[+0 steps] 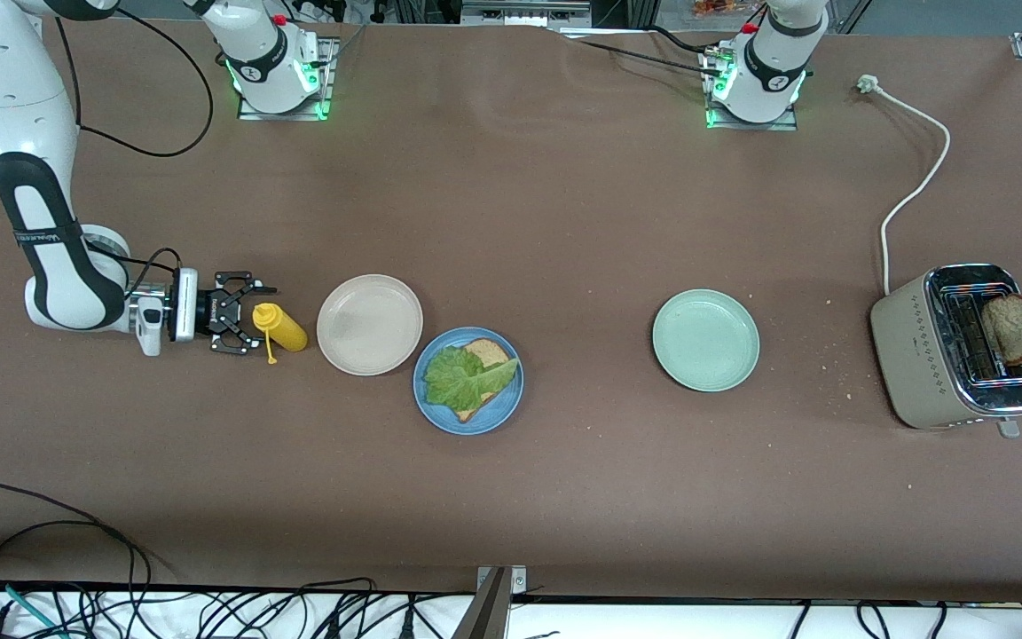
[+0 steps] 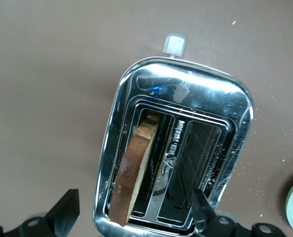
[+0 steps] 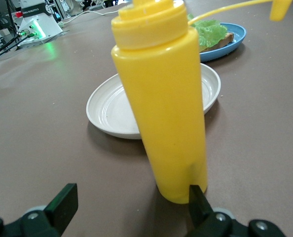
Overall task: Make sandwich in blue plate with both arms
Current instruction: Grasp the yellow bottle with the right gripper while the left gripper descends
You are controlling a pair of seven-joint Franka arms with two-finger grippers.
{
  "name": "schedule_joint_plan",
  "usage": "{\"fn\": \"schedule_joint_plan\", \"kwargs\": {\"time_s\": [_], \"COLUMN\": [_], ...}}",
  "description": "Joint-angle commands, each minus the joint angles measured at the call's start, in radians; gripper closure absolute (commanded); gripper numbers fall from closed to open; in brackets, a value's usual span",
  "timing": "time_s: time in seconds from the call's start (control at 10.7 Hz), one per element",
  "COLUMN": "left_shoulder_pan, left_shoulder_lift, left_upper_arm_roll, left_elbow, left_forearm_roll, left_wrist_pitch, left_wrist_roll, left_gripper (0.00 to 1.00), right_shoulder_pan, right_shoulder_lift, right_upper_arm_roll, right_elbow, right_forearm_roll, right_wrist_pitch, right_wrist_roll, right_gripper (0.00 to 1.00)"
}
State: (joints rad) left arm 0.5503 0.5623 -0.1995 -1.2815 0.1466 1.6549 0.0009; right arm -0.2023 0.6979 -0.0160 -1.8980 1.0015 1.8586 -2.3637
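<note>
— What is seen on the blue plate (image 1: 429, 404)?
— One bread slice (image 1: 486, 355) topped by a lettuce leaf (image 1: 462, 377); the plate is set just beside a beige plate (image 1: 369, 324), nearer the camera.

— And the second slice (image 2: 131, 170)?
— It is stood upright in a slot of the toaster (image 1: 919, 351), at the left arm's end of the table. The left gripper (image 2: 131, 217) is held over the toaster, fingers spread, one to each side of the slice.

— The right gripper (image 1: 240, 326)?
— It is kept low at a yellow bottle (image 1: 280, 327), fingers spread wide, nothing pinched. A green plate (image 1: 705, 339) is left bare between blue plate and toaster.
</note>
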Motion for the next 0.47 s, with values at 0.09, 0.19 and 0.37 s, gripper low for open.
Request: {"fn": "schedule_joint_plan", "kwargs": {"time_s": [0.09,0.19,0.37], "left_shoulder_pan": [0.03,0.031,0.03], "left_shoulder_lift": [0.021,0.024,0.03], "left_upper_arm_roll": [-0.014,-0.014,-0.014], "left_elbow": [-0.015,-0.022,-0.024], "left_forearm_roll": [0.028,0.028,0.027], "left_wrist_pitch": [0.009,0.011,0.009], "left_wrist_roll": [0.014,0.014,0.014], "left_gripper": [0.01,0.01,0.02], "right_shoulder_pan": [-0.002,0.0,0.01], "right_shoulder_lift": [0.009,0.014,0.02], "right_upper_arm_roll": [0.025,0.031,0.045], "right_elbow": [0.008,0.008,0.008], "right_forearm_roll": [0.029,0.032,0.054], "right_wrist_pitch": [0.03,0.043,0.076], "right_wrist_roll": [-0.011,-0.011,-0.011], "right_gripper": [0.0,0.0,0.0]}}
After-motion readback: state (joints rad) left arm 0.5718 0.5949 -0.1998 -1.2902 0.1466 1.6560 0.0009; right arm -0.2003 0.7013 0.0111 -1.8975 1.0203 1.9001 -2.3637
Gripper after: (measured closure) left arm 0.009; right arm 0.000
